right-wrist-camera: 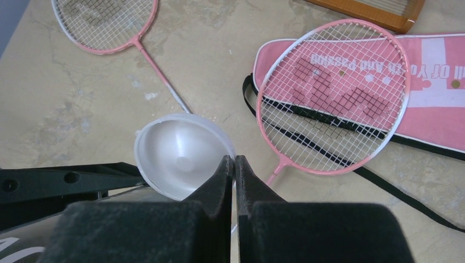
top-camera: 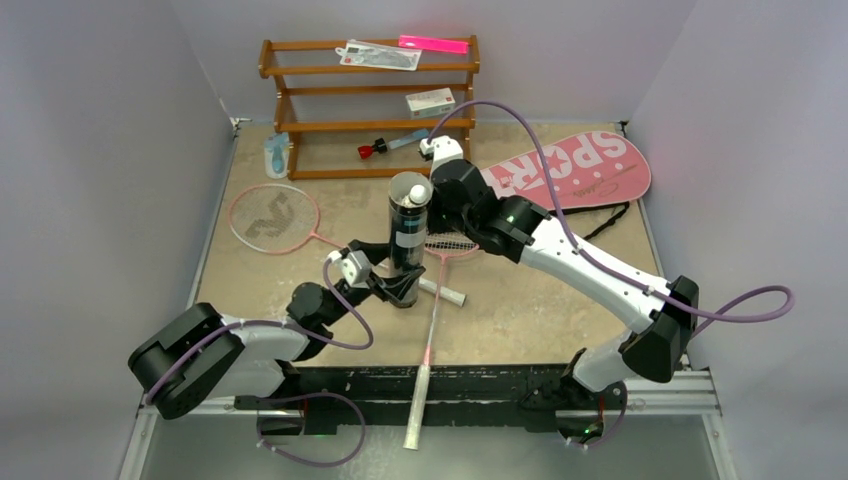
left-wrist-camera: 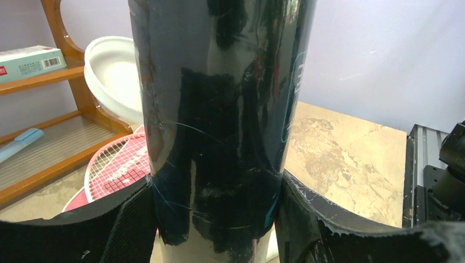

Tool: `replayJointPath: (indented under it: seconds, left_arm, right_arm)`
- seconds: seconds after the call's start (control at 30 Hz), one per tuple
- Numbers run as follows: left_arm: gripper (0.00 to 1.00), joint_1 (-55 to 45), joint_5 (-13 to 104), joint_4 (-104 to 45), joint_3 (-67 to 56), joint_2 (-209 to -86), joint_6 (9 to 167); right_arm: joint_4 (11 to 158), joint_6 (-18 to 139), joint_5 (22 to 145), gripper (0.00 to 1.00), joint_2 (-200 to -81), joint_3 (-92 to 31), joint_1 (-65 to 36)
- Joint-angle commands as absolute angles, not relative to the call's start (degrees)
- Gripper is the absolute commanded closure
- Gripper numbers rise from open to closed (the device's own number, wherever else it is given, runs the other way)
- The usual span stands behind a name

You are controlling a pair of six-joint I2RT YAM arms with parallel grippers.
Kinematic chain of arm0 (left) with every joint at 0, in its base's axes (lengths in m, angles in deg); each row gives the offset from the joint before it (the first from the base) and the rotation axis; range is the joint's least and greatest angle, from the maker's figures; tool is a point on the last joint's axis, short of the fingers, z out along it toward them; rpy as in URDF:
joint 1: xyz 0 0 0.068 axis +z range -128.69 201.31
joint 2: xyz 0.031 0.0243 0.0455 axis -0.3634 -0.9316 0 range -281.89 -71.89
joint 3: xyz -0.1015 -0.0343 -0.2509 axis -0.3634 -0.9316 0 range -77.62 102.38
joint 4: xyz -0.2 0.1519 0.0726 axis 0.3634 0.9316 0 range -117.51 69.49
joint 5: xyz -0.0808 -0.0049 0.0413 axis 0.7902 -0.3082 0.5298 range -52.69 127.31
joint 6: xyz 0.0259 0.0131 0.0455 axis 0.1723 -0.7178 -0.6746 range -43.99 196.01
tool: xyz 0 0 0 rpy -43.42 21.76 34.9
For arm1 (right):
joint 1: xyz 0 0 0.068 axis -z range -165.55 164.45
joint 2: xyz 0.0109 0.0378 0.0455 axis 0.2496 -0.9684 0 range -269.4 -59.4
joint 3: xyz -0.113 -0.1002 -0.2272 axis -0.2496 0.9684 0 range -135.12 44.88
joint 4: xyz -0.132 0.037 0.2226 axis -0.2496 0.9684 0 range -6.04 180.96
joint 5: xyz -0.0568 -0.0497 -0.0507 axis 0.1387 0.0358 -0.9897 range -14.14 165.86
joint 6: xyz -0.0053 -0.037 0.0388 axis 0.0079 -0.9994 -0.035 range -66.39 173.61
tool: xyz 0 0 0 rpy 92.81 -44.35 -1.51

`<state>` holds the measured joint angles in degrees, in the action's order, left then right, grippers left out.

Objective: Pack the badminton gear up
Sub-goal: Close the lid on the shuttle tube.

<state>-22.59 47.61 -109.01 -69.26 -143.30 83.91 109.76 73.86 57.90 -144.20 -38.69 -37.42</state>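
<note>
Over the table (top-camera: 545, 310), left hand (top-camera: 403, 284) clamps the upright black tube (top-camera: 407, 225); right hand (right-wrist-camera: 234, 170) pinches a white cap (right-wrist-camera: 181, 153).

I see the black tube (top-camera: 407, 240) upright, white cap (top-camera: 418, 190) at its mouth; one pink racket (top-camera: 272, 218) lies left, a second racket (right-wrist-camera: 334, 96) overlaps the pink bag (right-wrist-camera: 433, 82).

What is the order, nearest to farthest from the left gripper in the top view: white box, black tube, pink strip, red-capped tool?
1. Black tube: upright, clamped between the left gripper jaws.
2. Red-capped tool: bottom shelf, behind.
3. White box: middle shelf.
4. Pink strip: top shelf, rearmost.
</note>
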Motion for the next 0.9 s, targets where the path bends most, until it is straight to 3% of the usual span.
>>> replayJointPath:
  seconds: [0.0, 0.07, 0.2, 0.3, 0.37, 0.47, 0.57, 0.87]
  left_arm:
    - [0.63, -22.39, 47.06, -109.06, -67.15, -142.71, 83.85]
    - [0.61, -22.39, 46.67, -106.97, -66.7, -142.15, 83.59]
    - [0.4, -22.47, 47.03, -103.92, -66.6, -140.88, 83.01]
    - [0.37, -22.38, 47.02, -101.76, -66.52, -139.45, 82.95]
    - [0.29, -22.39, 46.42, -98.35, -65.83, -138.27, 83.42]
    - [0.24, -22.4, 45.49, -90.82, -63.91, -135.87, 83.83]
    - [0.01, -22.46, 44.82, -85.94, -62.8, -133.73, 82.89]
    - [0.0, -22.37, 42.91, -78.83, -61.51, -130.47, 83.69]
  right_arm:
    - [108.66, 73.18, 56.67, 1.0, -143.96, -38.99, -38.12]
    - [108.49, 73.33, 56.6, 1.0, -143.68, -38.35, -38.13]
    - [108.3, 73.54, 57.11, 1.0, -143.1, -37.62, -38.14]
    - [108.6, 73.55, 57.14, 1.0, -142.87, -37.53, -38.16]
    - [108.73, 73.53, 57.34, 1.0, -142.82, -37.4, -38.25]
    - [108.51, 73.6, 58.06, 1.0, -142.64, -37.26, -38.34]
    - [108.65, 73.51, 57.87, 1.0, -142.64, -37.24, -38.42]
    - [109.91, 73.4, 56.12, 1.0, -142.57, -38.39, -38.44]
